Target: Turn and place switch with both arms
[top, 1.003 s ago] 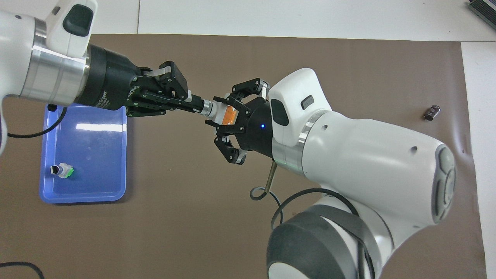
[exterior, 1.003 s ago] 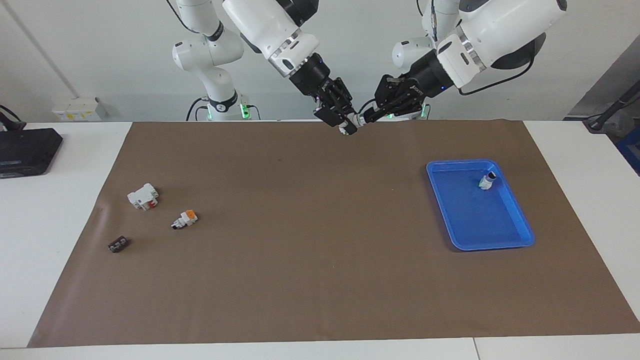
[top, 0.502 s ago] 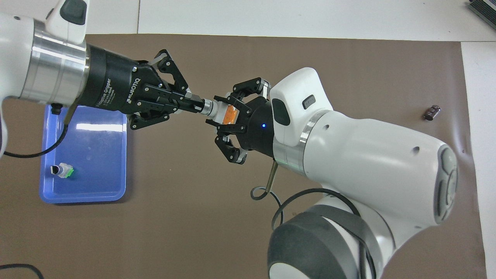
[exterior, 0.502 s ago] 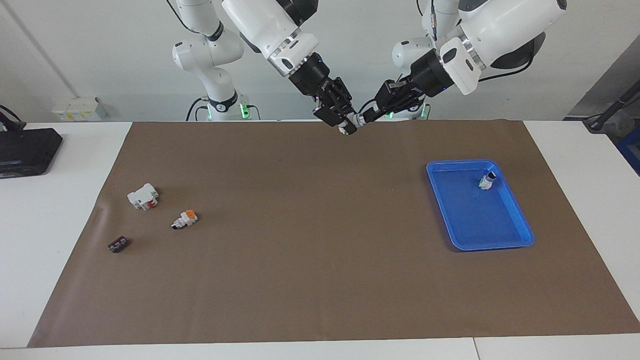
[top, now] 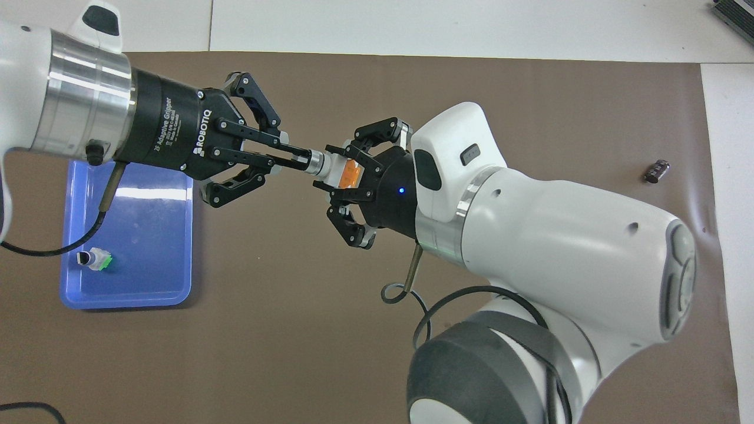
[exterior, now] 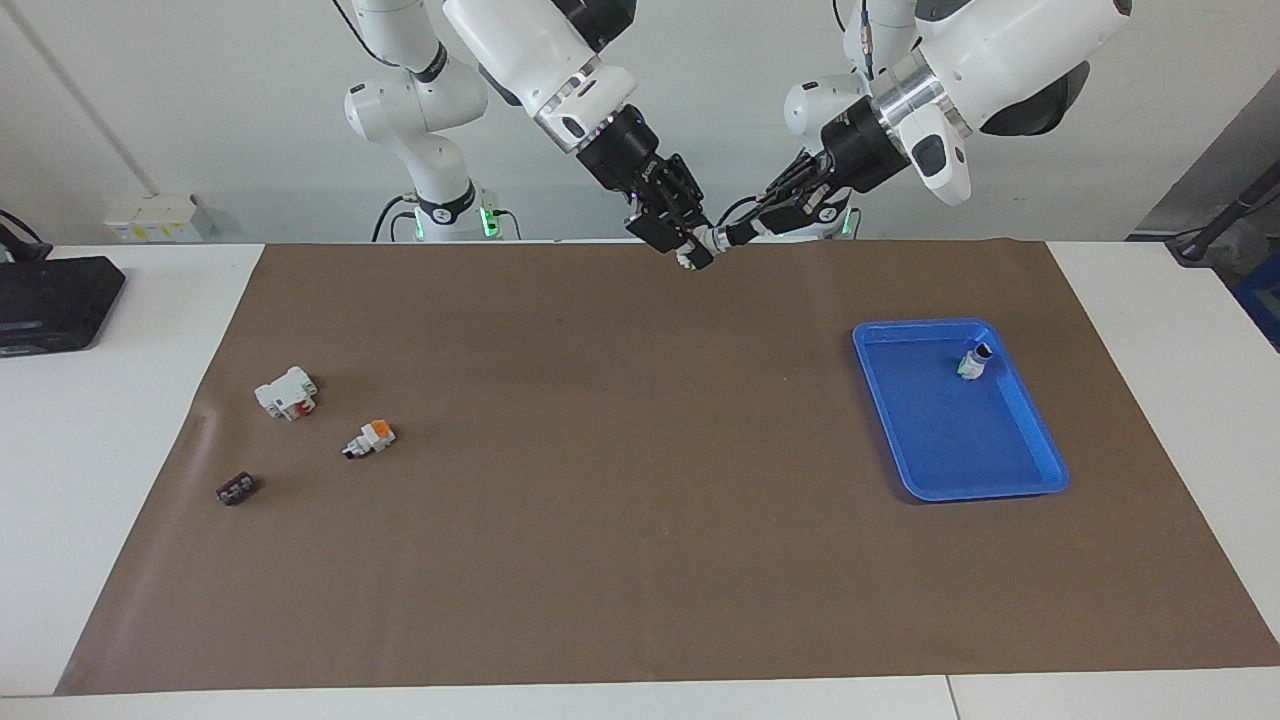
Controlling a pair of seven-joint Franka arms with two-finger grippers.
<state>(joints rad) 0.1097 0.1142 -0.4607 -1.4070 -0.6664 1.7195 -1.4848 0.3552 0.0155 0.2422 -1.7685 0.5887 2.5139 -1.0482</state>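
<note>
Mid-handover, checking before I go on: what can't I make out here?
Overhead view: right arm covers the loose switch and white block on the mat.
Facing view: held switch mostly hidden between left gripper and right gripper.
Both views: dark piece too small to identify.

Robotics lab (two arms point(exterior: 520, 45), mat point(exterior: 640, 560))

We see the switch point(top: 343, 172) held in the air over the brown mat, near its middle, midway between the two arms. It is a small white plastic body with an orange face turned upward and a silver-ringed button end pointing toward the left arm. The right pincer point(top: 344, 176) clamps its body; the left pincer point(top: 303, 162) clamps its button end. Its greenish side is probably hidden by fingers.
</note>
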